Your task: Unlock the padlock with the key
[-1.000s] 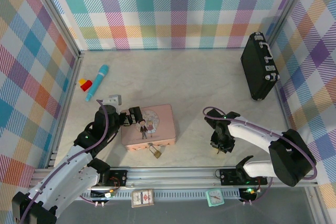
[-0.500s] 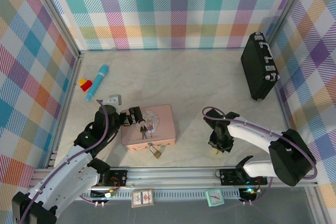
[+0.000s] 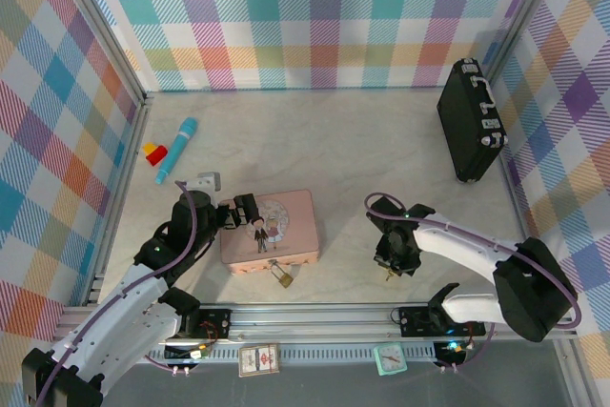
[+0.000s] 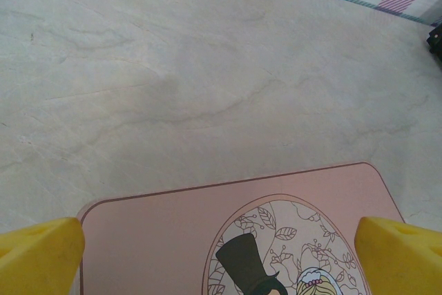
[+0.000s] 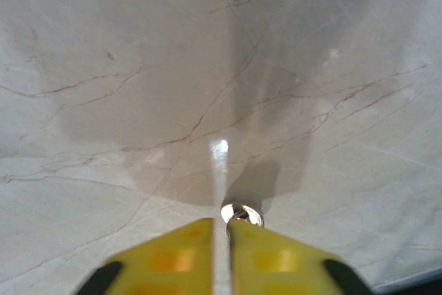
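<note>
The brass padlock point(image 3: 283, 275) hangs at the front edge of the pink tin point(image 3: 286, 226), its shackle toward the tin. My left gripper point(image 3: 246, 210) is wide open at the tin's left end. In the left wrist view its yellow fingertips point(image 4: 41, 257) flank the tin's lid point(image 4: 152, 233). My right gripper point(image 3: 392, 259) points down at the table, right of the tin. Its fingers point(image 5: 173, 257) are almost together. The key's point(image 5: 242, 213) round head and ring show at the right fingertip. From above the key point(image 3: 388, 274) is a speck.
A black case point(image 3: 470, 121) stands at the back right wall. A blue marker point(image 3: 177, 148) and a red-and-yellow block point(image 3: 154, 152) lie at the back left. The metal rail point(image 3: 324, 316) runs along the near edge.
My right gripper has shifted slightly left over the table, staying low. The left arm, the tin and the padlock have not moved.
</note>
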